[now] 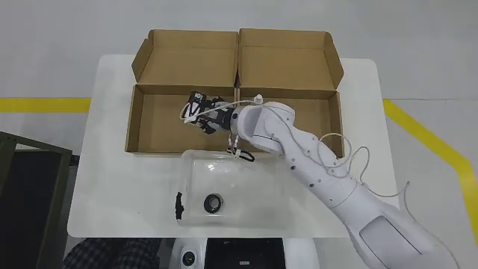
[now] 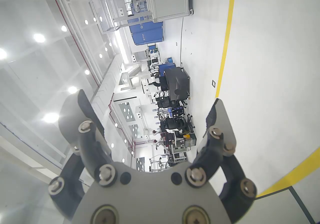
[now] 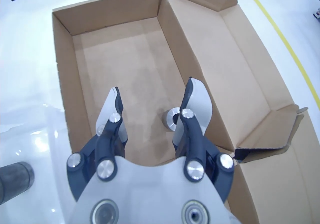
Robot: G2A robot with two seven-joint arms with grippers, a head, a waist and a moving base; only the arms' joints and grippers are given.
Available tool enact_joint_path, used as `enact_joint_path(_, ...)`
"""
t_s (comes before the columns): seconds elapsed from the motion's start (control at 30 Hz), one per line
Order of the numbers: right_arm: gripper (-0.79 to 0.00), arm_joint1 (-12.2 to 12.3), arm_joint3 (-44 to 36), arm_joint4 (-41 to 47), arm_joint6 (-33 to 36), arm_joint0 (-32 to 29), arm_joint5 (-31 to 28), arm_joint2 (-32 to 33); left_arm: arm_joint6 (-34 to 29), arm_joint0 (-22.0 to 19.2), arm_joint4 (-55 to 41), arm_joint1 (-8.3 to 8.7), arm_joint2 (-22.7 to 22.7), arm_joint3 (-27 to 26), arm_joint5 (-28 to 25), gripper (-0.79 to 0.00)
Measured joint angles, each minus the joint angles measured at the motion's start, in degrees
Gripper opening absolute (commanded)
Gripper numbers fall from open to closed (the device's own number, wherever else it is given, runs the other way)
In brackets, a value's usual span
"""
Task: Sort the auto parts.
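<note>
White table [image 1: 112, 194] carried a cardboard box [image 3: 65, 42]. R gripper [image 3: 153, 85] hung over the box floor, jaws partly open, nothing held. L gripper [image 2: 149, 97] was spread, empty. Silver bushing [image 3: 167, 120] lay on the box floor just beside an R finger.

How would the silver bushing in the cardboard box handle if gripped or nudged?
The silver bushing looks like metal: probably rigid, heavy for its size. Its shiny wall may slip in the right gripper. Round, so it might roll.
</note>
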Motion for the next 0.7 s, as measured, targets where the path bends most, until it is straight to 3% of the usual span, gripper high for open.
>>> enact_joint_path(0.4, -0.283, 4.6, -20.9, -2.4, 4.6, -15.3, -11.2, 6.8, 0.0, 0.0, 0.0, 0.00, 0.0, 0.0, 0.0, 0.000)
enact_joint_path(0.47, -0.314, 5.1, -22.7, -3.4, 4.5, -17.4, -12.2, 7.3, 0.0, 0.0, 0.0, 0.00, 0.0, 0.0, 0.0, 0.000)
enact_joint_path(0.7, -0.308, 6.8, -26.5, -5.0, 4.5, -23.7, -16.3, 9.2, 0.0, 0.0, 0.0, 0.00, 0.0, 0.0, 0.0, 0.000)
